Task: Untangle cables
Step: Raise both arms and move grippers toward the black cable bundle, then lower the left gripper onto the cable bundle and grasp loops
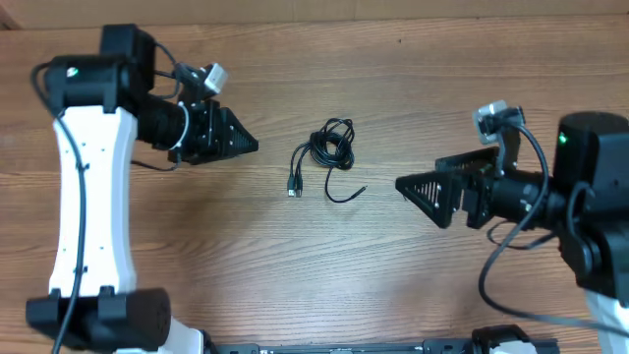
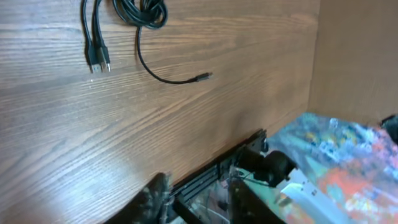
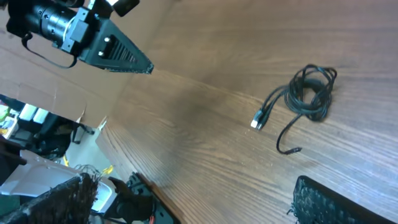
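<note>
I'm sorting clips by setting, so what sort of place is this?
Probably a robotics lab bench: a left arm and a right arm face each other over a wooden table, tangled cables between them, clutter beyond its edge.

a wooden table [image 1: 413, 79] with a brown, streaky grain running across it fills the overhead view. near its middle lie the cables [image 1: 332, 145], thin and black, bunched in a small tangle of loops flat on the wood. from the tangle two strands run out side by side and end in a pair of plugs [image 1: 293, 187] lying close together. a third strand curls away on the other side to a single small connector [image 1: 362, 188].
</note>
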